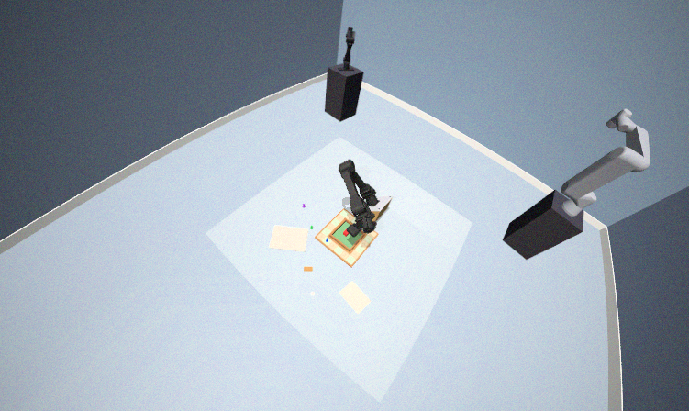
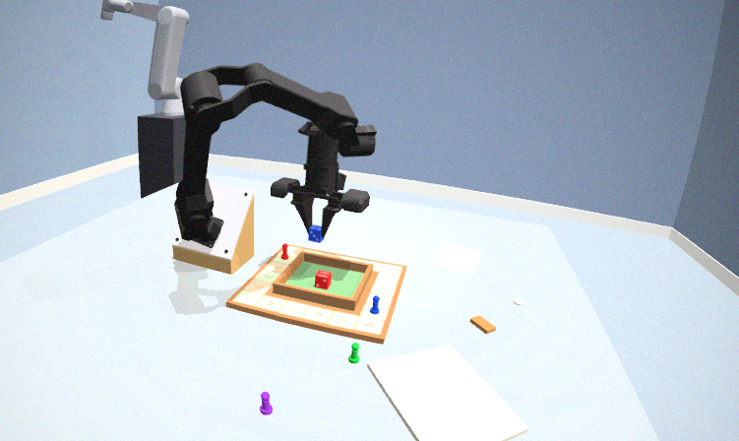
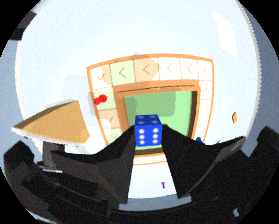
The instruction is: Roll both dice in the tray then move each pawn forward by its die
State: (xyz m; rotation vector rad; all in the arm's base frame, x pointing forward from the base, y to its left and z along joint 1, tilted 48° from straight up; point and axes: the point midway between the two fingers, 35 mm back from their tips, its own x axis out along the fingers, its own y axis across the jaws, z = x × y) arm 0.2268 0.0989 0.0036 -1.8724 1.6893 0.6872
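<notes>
My gripper is shut on the blue die and holds it above the tray, over its far part in the exterior view. The red die lies on the tray's green floor; its upper face is too small to read surely. The red pawn stands near a corner of the arrowed board. The blue pawn stands on the board's opposite side. In the wrist view the fingers mostly hide the blue pawn and red die.
A green pawn and a purple pawn stand off the board. A large pale panel, a smaller pale sheet, an orange block and a white disc lie around.
</notes>
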